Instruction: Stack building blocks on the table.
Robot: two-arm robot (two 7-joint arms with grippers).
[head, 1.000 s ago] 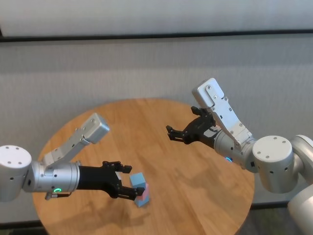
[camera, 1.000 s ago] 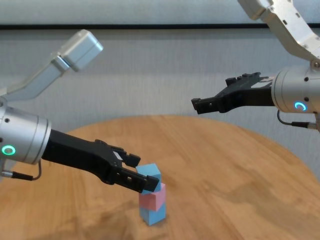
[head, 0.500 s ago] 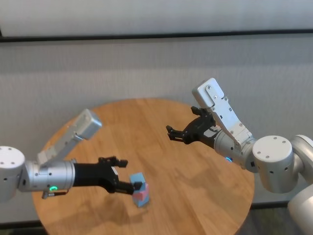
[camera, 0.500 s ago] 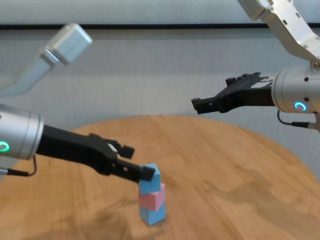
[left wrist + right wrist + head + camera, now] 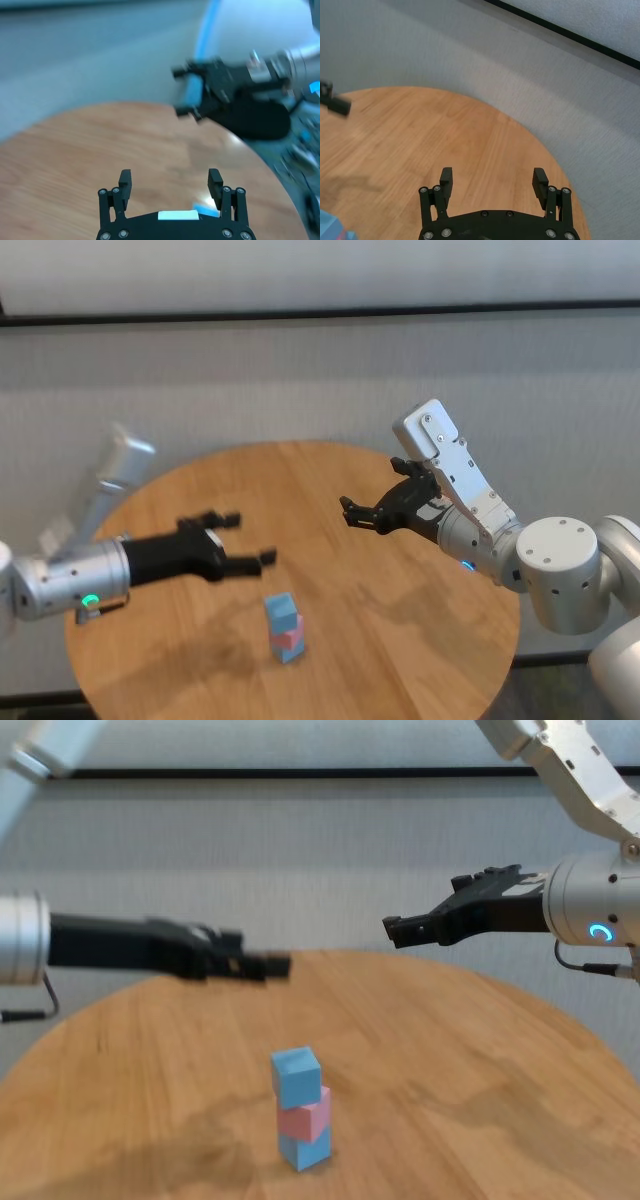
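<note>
The left end effector is pulling up and away from the stack, fingers spread and empty, leaving blue-pink-blue blocks standing alone near the worktop's front. The right end effector is hovering open, well apart, idle. The chest view is showing the top block sitting slightly twisted; both wrist views are catching only slivers of blue.

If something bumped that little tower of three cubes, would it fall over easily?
Probably yes. The top blue cube sits twisted and slightly off-centre on the pink cube, so a nudge might slide it off. The tower is narrow for its height and likely light. Both grippers, left and right, hang clear.
</note>
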